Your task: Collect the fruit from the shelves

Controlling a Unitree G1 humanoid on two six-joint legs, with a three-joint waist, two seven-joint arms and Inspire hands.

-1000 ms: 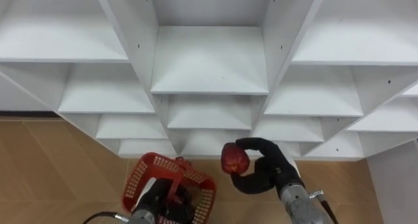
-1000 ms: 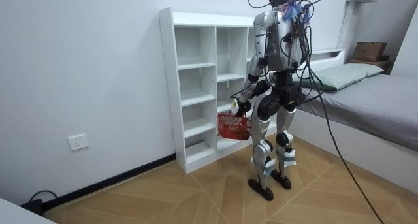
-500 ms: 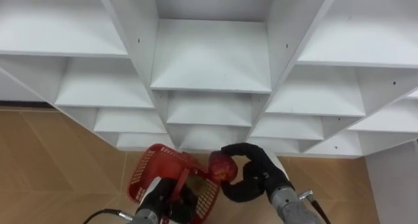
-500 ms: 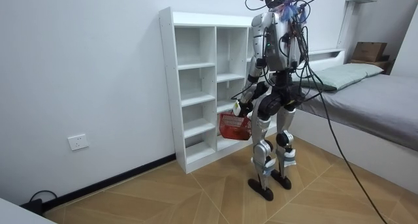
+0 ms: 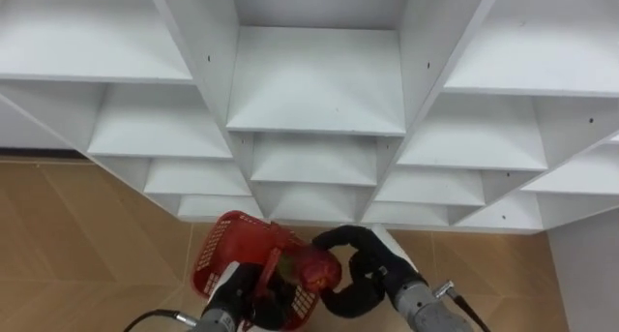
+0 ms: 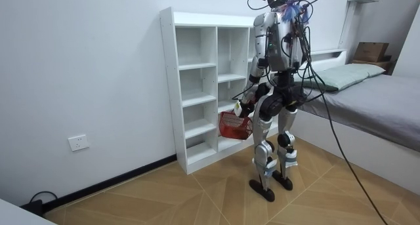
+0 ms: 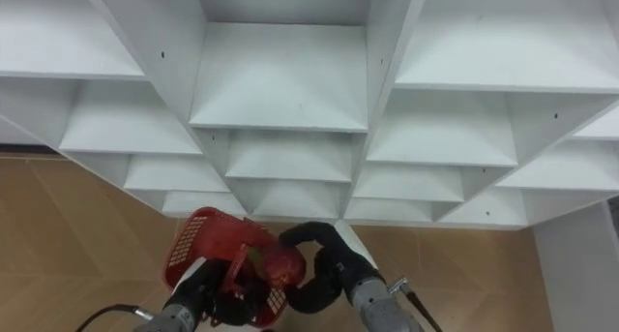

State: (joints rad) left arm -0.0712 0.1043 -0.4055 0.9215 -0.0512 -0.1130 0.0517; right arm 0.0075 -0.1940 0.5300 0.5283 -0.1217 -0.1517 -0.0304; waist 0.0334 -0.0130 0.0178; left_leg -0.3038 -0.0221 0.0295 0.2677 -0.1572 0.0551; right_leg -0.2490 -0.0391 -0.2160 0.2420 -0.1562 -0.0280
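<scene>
Red fruit [image 5: 317, 269]: one item, round, smooth-skinned. We judge it firm and light, likely to bruise if squeezed. We hold it in our right hand [image 5: 368, 279], fingers curled round its sides, above the rim of the red basket [image 5: 215, 243]. Our left hand [image 5: 235, 295] is closed round the basket's handle. Best hold: a broad wrap at its widest part. The white closet [image 5: 314, 80] stands ahead.

Bright, even light lay on the white shelves [image 5: 314, 80], with soft grey shadows deepening inside the lower compartments.
</scene>
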